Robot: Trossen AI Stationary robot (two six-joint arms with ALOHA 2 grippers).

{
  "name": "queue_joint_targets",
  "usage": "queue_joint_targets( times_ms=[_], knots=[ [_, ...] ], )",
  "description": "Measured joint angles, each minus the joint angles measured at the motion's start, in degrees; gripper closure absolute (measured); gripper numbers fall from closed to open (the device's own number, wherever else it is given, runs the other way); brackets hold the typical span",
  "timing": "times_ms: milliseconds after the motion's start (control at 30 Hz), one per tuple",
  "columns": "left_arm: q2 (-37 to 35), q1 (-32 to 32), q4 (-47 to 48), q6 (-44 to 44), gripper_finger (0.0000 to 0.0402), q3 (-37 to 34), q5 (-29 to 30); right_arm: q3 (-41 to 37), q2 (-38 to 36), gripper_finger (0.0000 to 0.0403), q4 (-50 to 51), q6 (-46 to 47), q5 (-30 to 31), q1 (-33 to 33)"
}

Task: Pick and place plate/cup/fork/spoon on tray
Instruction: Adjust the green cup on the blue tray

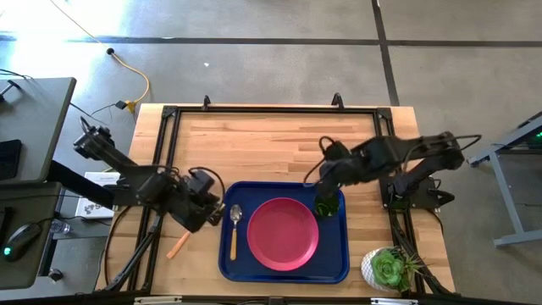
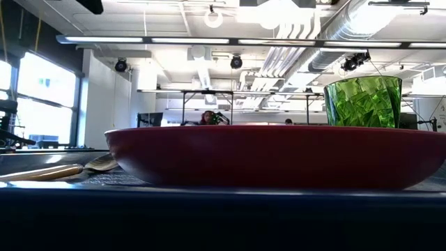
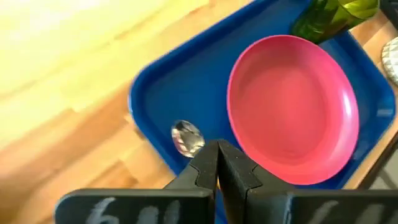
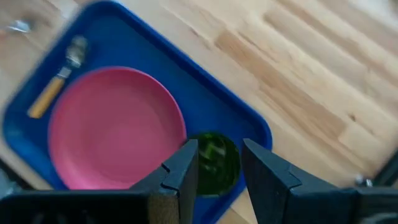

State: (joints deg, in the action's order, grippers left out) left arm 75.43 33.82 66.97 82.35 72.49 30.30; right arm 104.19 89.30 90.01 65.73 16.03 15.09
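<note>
The dark blue tray (image 1: 339,254) lies at the table's near middle. The pink-red plate (image 1: 282,233) rests flat in it. The spoon (image 1: 235,227) lies along the tray's left side. The dark green cup (image 1: 328,205) stands upright in the tray's far right corner. The fork (image 1: 178,246) lies on the table left of the tray; only its orange handle shows. My left gripper (image 3: 217,163) is shut and empty over the tray's left edge, near the spoon's bowl (image 3: 186,137). My right gripper (image 4: 219,163) is open above the cup (image 4: 214,165), clear of it.
A green succulent in a white pot (image 1: 389,269) stands on the table at the tray's near right corner. Bare wood (image 1: 271,144) stretches beyond the tray toward the far edge. In the low view the plate (image 2: 279,157) and the cup (image 2: 362,101) stand free.
</note>
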Motion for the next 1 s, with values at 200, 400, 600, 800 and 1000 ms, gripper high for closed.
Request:
queue_joint_targets(
  times_ms=[200,400,600,800,1000],
  knots=[
    [-3.15,-0.16,6.02,-2.54,0.0401,0.00,1.23,-8.27,0.00,0.0289,0.02,6.41,-0.74,2.06],
    [-4.56,-1.59,10.72,-3.03,0.0400,-0.02,2.69,-14.84,0.00,0.0288,0.00,7.36,-4.60,2.34],
    [-5.53,-4.08,12.92,-4.81,0.0375,-0.02,3.87,-20.14,0.00,0.0288,-0.13,3.42,-6.70,2.26],
    [-5.74,-6.35,12.49,-9.42,0.0339,-0.02,3.52,-22.91,-0.02,0.0288,-4.41,-3.06,-7.63,0.73],
    [-5.74,-8.19,12.50,-9.54,0.0330,-0.02,3.43,-26.48,-0.02,0.0288,-9.78,-9.44,-9.80,-2.04]
  ],
)
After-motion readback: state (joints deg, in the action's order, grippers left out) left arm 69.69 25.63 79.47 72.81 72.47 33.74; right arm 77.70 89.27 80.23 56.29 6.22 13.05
